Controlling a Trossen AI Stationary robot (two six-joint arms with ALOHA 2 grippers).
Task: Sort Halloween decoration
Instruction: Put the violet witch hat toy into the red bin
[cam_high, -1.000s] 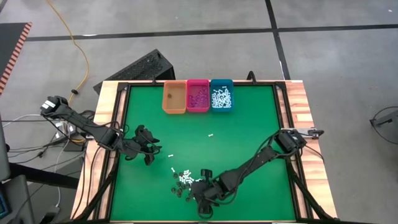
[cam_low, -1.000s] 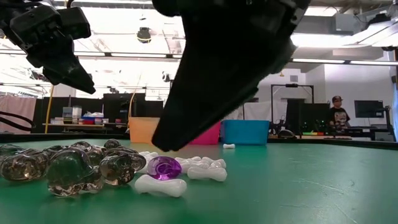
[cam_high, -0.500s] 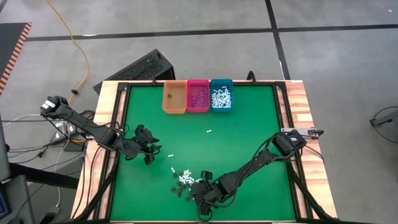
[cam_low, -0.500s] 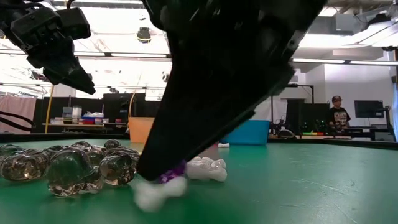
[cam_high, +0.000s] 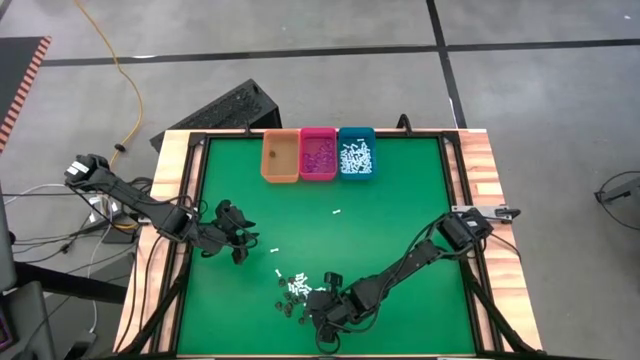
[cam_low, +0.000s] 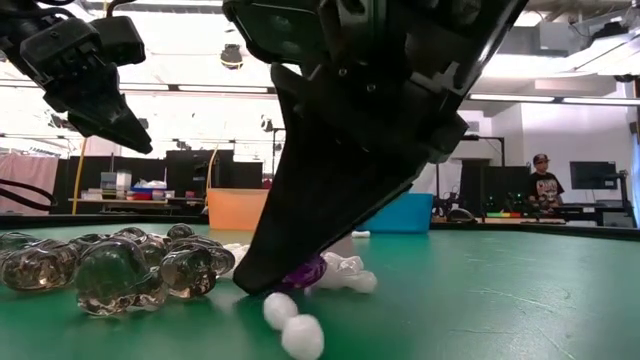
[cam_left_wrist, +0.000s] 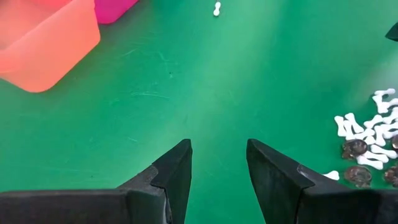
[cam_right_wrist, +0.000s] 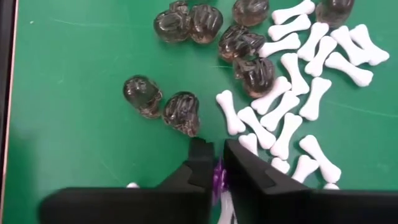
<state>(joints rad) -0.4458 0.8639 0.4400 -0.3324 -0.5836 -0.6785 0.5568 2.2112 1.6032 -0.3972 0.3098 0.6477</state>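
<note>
The Halloween decoration lies in a pile near the table's front edge. It is made of white bones and dark see-through skulls. My right gripper stands in this pile, slanting down, shut on a small purple piece. A loose white bone lies just in front of its fingertips. My left gripper hangs open above bare green mat at the table's left and holds nothing. My right gripper pinches the purple piece between its two fingertips. The fingers slant down from the table's near right side. The piece sits low at the mat beside the white bones; whether it is lifted clear I cannot tell.
An orange bin, a pink bin and a teal bin stand side by side at the far edge. Single white bones lie on the mat mid-table and near my left gripper. A person stands in the room beyond.
My right gripper has come down onto the purple piece in the pile. The white bone that lay crosswise under that piece has been pushed toward the near edge and turned end-on.
</note>
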